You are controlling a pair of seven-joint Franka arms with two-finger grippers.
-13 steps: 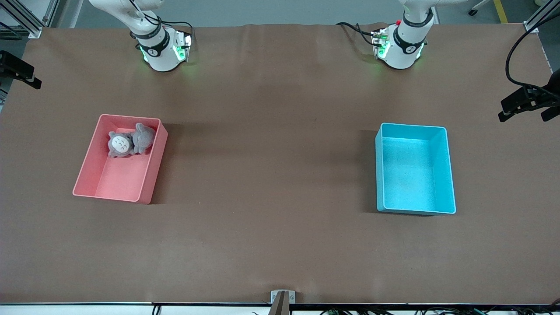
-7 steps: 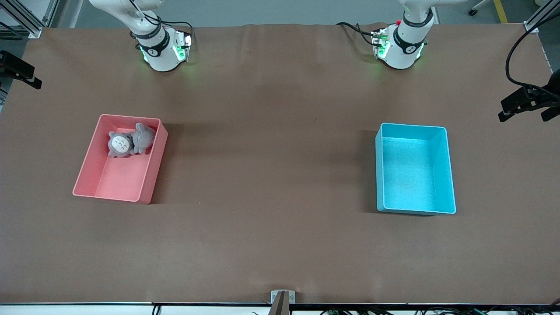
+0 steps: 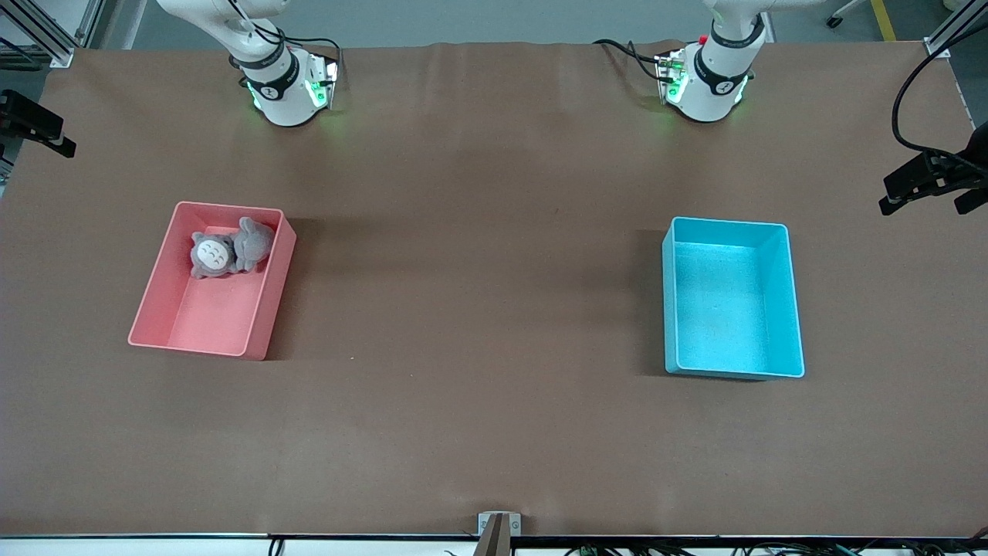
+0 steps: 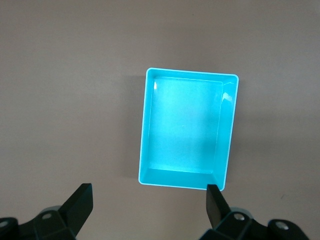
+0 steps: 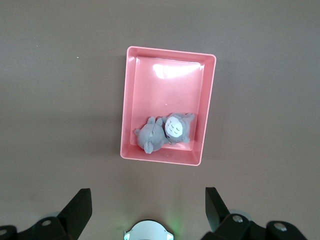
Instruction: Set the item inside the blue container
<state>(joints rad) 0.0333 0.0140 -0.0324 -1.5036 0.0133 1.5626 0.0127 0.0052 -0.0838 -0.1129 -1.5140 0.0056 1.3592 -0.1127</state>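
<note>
So the blue container [image 3: 786, 301] was a light cyan plastic bin, rectangular, upright walls with a thin rim, sitting flat on the brown counter [image 3: 478, 324] toward the left arm's end, with nothing inside. The item was a small grey plush toy [image 3: 229, 249] with a white face patch, lying on its side in the pink bin [image 3: 270, 305] toward the right arm's end, tucked into the end of that bin farther from the front camera. The two bins sat well apart.
</note>
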